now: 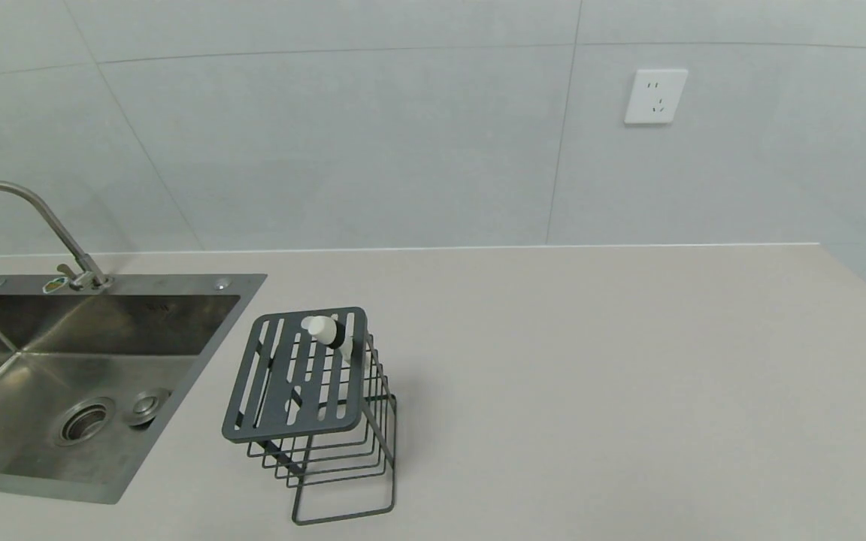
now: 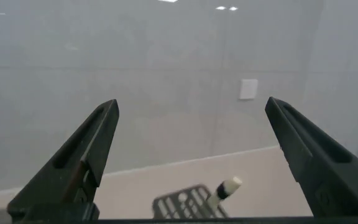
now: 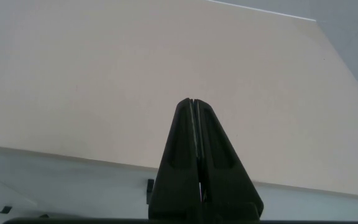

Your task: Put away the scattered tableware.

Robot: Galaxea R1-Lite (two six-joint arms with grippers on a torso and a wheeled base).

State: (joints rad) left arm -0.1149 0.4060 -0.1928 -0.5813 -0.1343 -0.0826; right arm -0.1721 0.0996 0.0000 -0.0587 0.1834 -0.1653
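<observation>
Left gripper [image 2: 191, 106]: fingers spread wide, nothing between them, pointed at the tiled wall. Right gripper [image 3: 192, 102]: fingers pressed together, holding nothing, over bare counter [image 3: 166, 62].

From my head cam, the dark wire rack [image 1: 290, 428] stands on the counter at about 7 o'clock from frame centre, just beside the sink's right edge but not touching it. One white-tipped utensil [image 1: 325, 329] with a black band stands in a slot at the rack's far right corner, handle up and tilted. I can't tell what kind of tool it is.

The left wrist cam also shows the rack [image 2: 182, 205] and the utensil [image 2: 229, 186].

Steel sink [image 1: 177, 284] at 8 o'clock, faucet [image 1: 42, 214] at 9. Wall outlet [image 1: 655, 95] at 1 o'clock.
</observation>
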